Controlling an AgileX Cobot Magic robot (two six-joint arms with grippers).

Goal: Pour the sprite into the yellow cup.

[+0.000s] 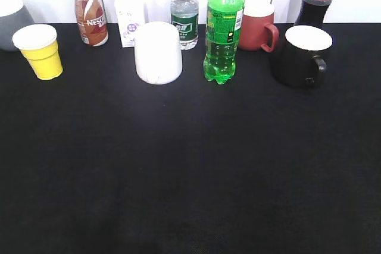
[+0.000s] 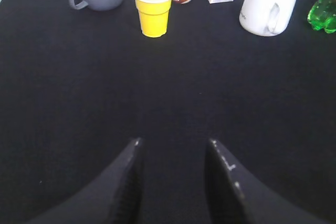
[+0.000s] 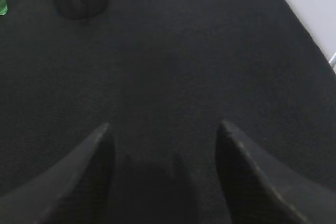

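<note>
The sprite (image 1: 224, 28) stands upright at twelve o'clock on the table (image 1: 190, 171), the yellow cup (image 1: 40, 51) at ten; left end effector (image 2: 175, 144) and right end effector (image 3: 164, 125) are released, empty.

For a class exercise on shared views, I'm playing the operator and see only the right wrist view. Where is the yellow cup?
Observer: The yellow cup stands upright at the far left of the table in the exterior view.
Operator: What is between it and the sprite?
Observer: The white mug stands between it and the sprite.
Operator: Is the left gripper busy?
Observer: No. The left gripper is open, holds nothing, and faces the cup.
</note>
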